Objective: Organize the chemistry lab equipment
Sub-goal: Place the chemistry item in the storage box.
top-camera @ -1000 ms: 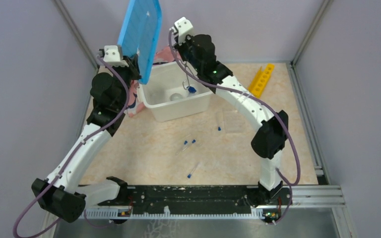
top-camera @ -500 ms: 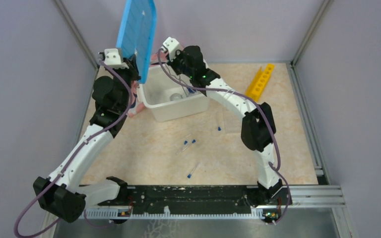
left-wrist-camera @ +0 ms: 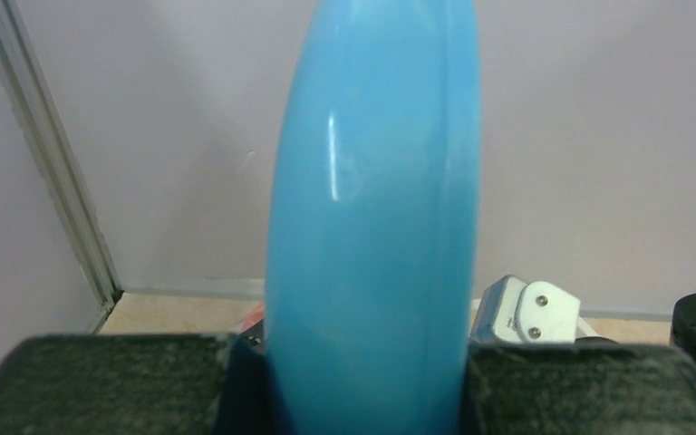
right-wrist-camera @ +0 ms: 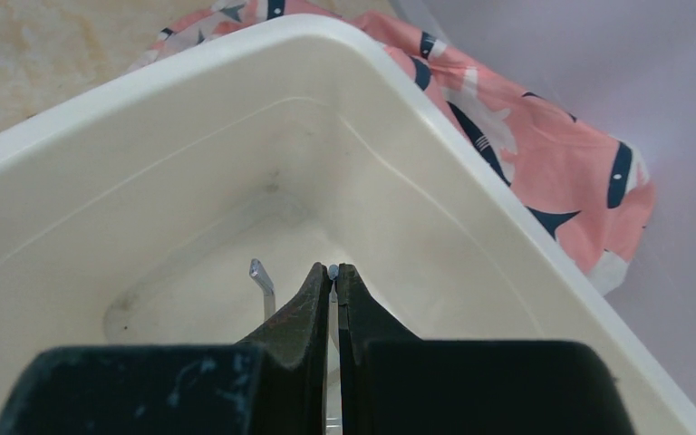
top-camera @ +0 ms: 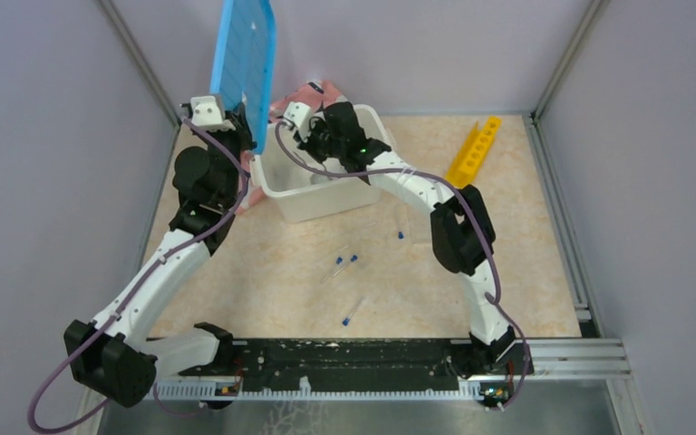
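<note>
Silver metal tongs [right-wrist-camera: 263,285] are hanging inside the white bin [right-wrist-camera: 145,86], with the right gripper [right-wrist-camera: 334,276] pinching one thin arm, jaws fully closed.
Tongs are looking thin, shiny and scissor-like; probably light, stiff and slippery, so gripping nearer the pivot is likely holding better than a tip. Left gripper [top-camera: 236,122] is clamping the blue lid [left-wrist-camera: 372,181] upright over the bin's left edge. Blue-capped tubes [top-camera: 352,314] are lying in front of the bin, yellow rack [top-camera: 477,145] right of it.
</note>
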Controlling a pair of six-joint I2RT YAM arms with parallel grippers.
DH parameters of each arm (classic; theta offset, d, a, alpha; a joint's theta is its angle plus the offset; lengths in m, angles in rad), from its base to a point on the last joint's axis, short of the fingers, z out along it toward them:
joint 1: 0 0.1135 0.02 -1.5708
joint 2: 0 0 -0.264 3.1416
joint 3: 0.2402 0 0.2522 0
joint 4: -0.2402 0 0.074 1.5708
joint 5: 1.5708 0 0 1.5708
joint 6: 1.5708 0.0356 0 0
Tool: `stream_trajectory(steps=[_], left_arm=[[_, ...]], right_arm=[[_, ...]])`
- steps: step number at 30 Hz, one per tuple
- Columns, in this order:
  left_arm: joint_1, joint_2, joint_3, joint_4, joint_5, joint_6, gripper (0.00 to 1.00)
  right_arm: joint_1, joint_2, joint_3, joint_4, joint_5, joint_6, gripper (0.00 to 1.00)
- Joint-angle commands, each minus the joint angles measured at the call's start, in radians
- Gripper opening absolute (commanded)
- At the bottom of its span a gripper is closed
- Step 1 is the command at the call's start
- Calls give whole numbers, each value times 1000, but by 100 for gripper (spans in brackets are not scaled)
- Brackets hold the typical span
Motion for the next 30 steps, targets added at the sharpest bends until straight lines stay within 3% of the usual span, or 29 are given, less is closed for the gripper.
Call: stream_trajectory(steps=[1,17,22,30], left_arm=[[-4,-35,-26,117,-24,26,0],[-4,-28,-70,179,-24,45,0],[-4,-26,-76,179,-23,45,0],[-4,-23,-77,197,-21,81,0]], right_arm=[[26,31,30,23,-60,-46,0],[53,140,76,-3,-32,-25,0],[53,151,78,13,-10,4,21],[39,139,90,60,9,39,34]])
